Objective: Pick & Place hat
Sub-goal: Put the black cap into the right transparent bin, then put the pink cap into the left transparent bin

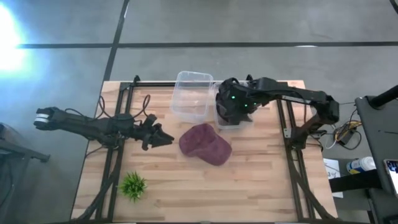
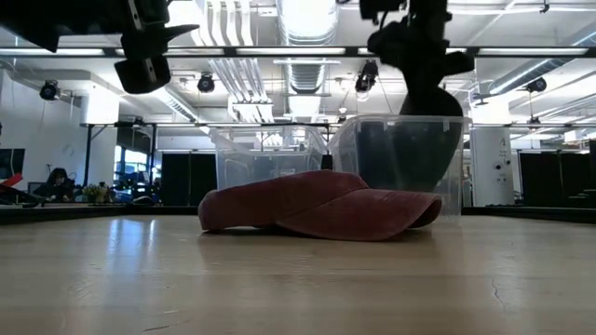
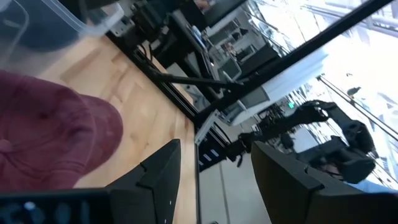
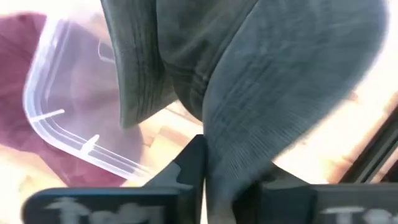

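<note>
A dark grey corduroy hat hangs from my right gripper, which is shut on it over the right-hand clear bin. In the low view the dark hat shows through the bin's wall. A maroon hat lies brim-down on the wooden table in front of the bins, and also shows in the low view. My left gripper hovers open just left of the maroon hat, above the table. My right gripper pinches a fold of the dark hat's cloth between its two fingers, coming from above and pointing down. The hat hangs below the fingers, down inside the clear bin. Whether it touches the bin's floor cannot be told.
A second clear bin stands left of the first, near the table's far edge. A small green plant sits near the front left. Black frame rails run along both sides of the table. Bare wood lies in front of the maroon hat.
</note>
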{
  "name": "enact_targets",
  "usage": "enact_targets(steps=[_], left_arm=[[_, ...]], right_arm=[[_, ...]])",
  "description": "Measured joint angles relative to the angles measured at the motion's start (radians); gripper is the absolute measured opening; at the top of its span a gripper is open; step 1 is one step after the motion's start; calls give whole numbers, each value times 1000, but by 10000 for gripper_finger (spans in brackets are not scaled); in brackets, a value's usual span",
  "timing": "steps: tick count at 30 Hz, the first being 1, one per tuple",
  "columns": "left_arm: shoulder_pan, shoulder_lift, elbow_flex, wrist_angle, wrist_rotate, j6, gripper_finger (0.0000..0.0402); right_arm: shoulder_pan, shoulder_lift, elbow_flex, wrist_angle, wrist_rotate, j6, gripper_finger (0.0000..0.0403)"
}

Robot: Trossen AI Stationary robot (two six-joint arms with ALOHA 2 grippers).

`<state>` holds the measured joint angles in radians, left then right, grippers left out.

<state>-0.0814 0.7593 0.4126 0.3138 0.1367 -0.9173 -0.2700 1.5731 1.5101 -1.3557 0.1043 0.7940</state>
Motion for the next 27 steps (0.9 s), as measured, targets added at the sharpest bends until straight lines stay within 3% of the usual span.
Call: enact_targets(steps=[8,13,21,27], left_arm=[[0,0,0,0,-25,0,190],[0,0,0,0,-25,-29,190],[0,0,0,38,-45,57,190],[1,0,0,105,-71,71,190]], right_arm=[[10,-98,0,-5,53,49,138],[82,-149,1,54,100,77,180],[300,-186,1,70,29,291,194],[510,-182,-30,77,22,567,194]])
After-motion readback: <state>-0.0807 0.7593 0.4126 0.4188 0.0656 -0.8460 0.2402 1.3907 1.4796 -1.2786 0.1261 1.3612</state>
